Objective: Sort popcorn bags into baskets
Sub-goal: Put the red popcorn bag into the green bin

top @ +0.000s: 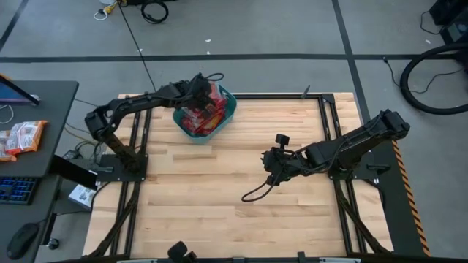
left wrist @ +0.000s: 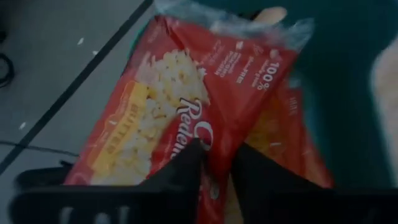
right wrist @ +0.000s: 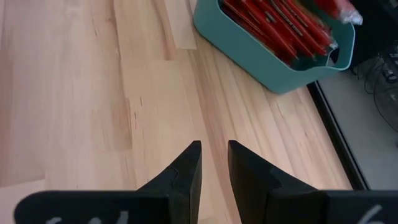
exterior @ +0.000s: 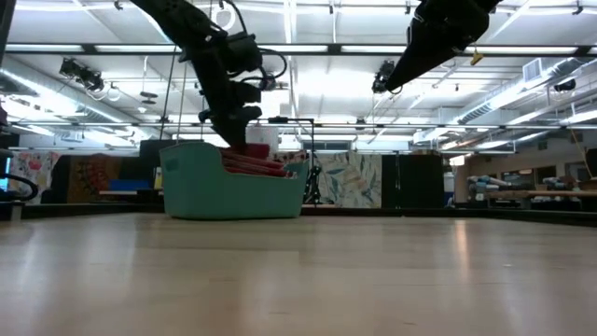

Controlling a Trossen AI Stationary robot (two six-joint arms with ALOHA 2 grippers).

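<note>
A teal basket (top: 228,111) (exterior: 196,187) (right wrist: 267,70) stands on the table near its far edge, left of centre. Several red popcorn bags (top: 199,123) (right wrist: 280,31) are stacked in it, and their ends stick up over the rim (exterior: 256,164). My left gripper (top: 199,90) (exterior: 233,131) (left wrist: 216,163) hangs over the basket's far side, shut on one more red popcorn bag (left wrist: 186,93) with a yellow-cream popcorn picture. My right gripper (top: 271,166) (right wrist: 214,149) hovers over bare wood right of the table's middle, partly open and holding nothing. My left gripper pinches the popcorn bag between its two fingers (left wrist: 186,171) at the bag's near end (left wrist: 217,140), about mid-width. The bag stretches away from the fingers, lifted over the basket's inside and the other bags. Its clear sealed end (left wrist: 249,18) is farthest from the gripper.
A black cable (top: 256,193) loops in the air from my right gripper. Black frame rails (top: 329,124) border the table. A side desk on the left holds orange-and-white snack packets (top: 22,137), a keyboard and a mouse. Bare wood lies between the basket and the near edge.
</note>
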